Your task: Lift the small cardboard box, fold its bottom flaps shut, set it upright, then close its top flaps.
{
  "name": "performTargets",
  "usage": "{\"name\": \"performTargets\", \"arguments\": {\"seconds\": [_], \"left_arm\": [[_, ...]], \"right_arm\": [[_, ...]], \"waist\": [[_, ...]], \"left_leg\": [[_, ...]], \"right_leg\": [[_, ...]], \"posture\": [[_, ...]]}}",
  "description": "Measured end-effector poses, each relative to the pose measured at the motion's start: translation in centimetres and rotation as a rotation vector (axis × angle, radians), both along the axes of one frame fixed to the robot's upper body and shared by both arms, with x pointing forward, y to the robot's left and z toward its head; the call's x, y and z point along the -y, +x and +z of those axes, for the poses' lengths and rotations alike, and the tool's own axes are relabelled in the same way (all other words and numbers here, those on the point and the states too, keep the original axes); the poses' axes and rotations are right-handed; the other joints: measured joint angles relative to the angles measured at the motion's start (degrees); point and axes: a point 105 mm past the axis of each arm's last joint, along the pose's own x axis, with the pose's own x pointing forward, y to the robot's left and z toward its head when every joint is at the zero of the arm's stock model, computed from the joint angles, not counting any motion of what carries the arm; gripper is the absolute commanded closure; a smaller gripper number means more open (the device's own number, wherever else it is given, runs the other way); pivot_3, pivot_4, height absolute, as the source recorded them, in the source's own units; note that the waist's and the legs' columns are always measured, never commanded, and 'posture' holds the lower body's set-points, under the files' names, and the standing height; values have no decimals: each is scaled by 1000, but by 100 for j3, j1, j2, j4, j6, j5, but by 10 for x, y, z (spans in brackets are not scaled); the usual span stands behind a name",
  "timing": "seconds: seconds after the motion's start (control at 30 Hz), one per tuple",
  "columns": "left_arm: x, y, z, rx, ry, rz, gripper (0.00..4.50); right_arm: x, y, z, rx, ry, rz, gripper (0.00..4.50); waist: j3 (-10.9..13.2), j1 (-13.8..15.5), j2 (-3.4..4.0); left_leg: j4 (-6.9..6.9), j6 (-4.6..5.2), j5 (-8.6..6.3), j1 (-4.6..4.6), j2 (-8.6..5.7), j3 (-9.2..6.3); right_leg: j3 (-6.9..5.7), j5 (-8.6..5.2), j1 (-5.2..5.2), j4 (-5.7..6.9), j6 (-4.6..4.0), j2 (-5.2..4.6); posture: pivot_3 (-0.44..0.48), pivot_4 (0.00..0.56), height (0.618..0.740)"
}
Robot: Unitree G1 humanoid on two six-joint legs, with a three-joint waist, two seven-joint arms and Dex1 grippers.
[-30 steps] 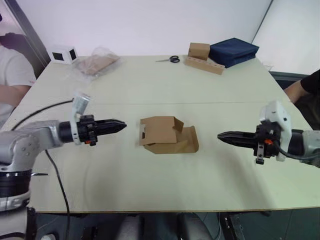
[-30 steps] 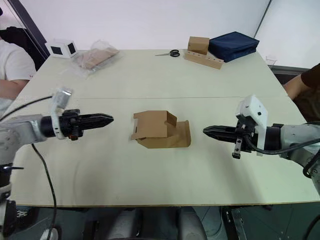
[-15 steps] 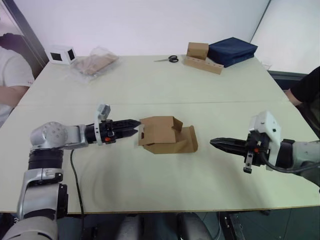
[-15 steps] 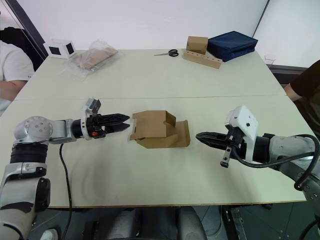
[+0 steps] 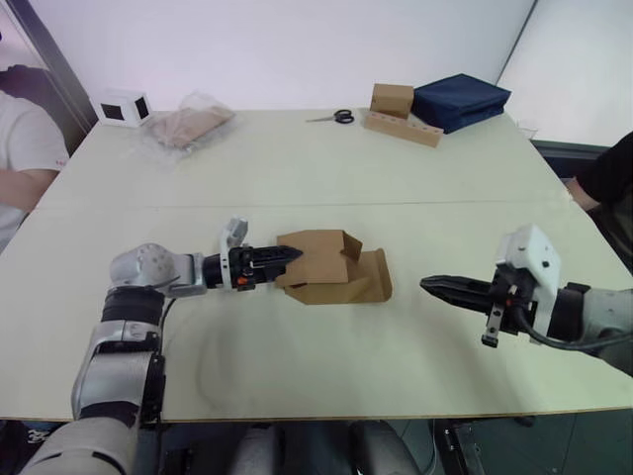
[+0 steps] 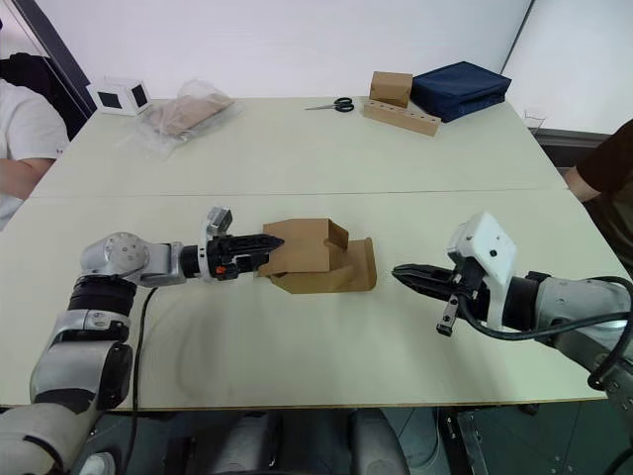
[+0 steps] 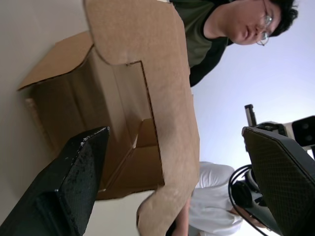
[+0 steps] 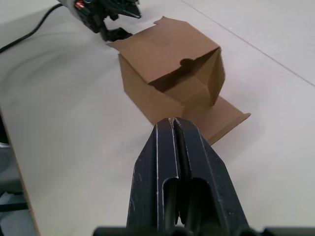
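Pale cream bench, wide and matte, under a white back wall. Near its middle, lying on its side: small plain brown corrugated cardboard box, both ends open, one long brown flap spread flat on the bench toward the right arm, another brown flap with a notch hanging at the end facing the left arm.

Left gripper reaching in level with the bench, black fingertips at the box's left end, jaws parted, one finger on each side of the notched flap in the left wrist view; whether touching the cardboard, cannot tell.

Right gripper hovering well above the bench, well apart from the box and pointed toward it, jaws pressed together on nothing; black fingers side by side in the right wrist view, aimed at the open right end and the flat flap.

Along the far edge: white cube-shaped box with dark windows at the left corner, crinkled clear plastic bag with tan contents beside it, black-handled scissors farther right, then brown cardboard cube on a long holed cardboard strip, touching or just beside a folded dark navy cloth bag.

Person in a white shirt at the left edge; another person's arm in a dark sleeve at the right edge.
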Motion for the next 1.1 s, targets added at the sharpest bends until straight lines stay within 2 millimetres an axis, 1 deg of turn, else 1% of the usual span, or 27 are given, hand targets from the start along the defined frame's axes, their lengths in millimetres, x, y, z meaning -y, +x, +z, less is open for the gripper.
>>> {"name": "performTargets", "arguments": {"seconds": [0.1,0.27,0.4,0.63,0.73,0.9,1.0,1.03,1.1], "left_arm": [[4,2,2,19,-3,-14,64],[16,4,-6,52,1,-53,64],[19,10,0,89,-5,-58,64],[28,16,1,101,-21,-69,64],[31,17,2,103,-28,-77,64],[38,16,-4,90,-31,-94,64],[39,17,0,100,-38,-100,64],[40,17,1,103,-41,-101,299],[41,18,2,105,-46,-103,920]], "right_arm": [[0,0,-1,-5,2,-5,4500],[0,-1,0,-1,6,-13,4500],[2,-2,4,14,14,-28,4500],[3,-3,2,-1,19,-44,4500],[3,-3,3,3,17,-49,4500],[3,-4,6,14,24,-53,4500],[3,-4,5,14,24,-62,4500],[3,-4,5,14,24,-63,4500],[3,-4,5,12,26,-66,4500]], "waist": [[0,0,0],[0,8,-1],[0,9,-1],[1,6,-1],[1,6,-1],[1,5,-1],[1,7,-1],[1,6,-1],[1,6,-1]], "left_leg": [[0,0,0,0,0,1],[0,0,0,-1,-1,1],[0,0,0,-1,-1,0],[0,0,0,-1,-2,0],[0,0,0,-1,-2,0],[0,0,0,-1,-2,0],[0,0,0,-1,-2,0],[0,0,0,-1,-2,0],[0,0,0,-1,-2,0]], "right_leg": [[0,0,0,0,0,0],[0,0,0,-1,0,-1],[0,0,1,-1,0,0],[0,0,0,-1,0,0],[0,0,1,-1,0,0],[0,0,1,0,0,0],[0,0,1,-1,0,0],[0,0,1,-1,0,0],[0,0,1,0,0,0]], "posture": [[0,150,740],[0,150,740],[0,150,740],[0,150,740],[0,150,740],[0,150,740],[0,150,740],[0,150,740],[0,150,740]]}}
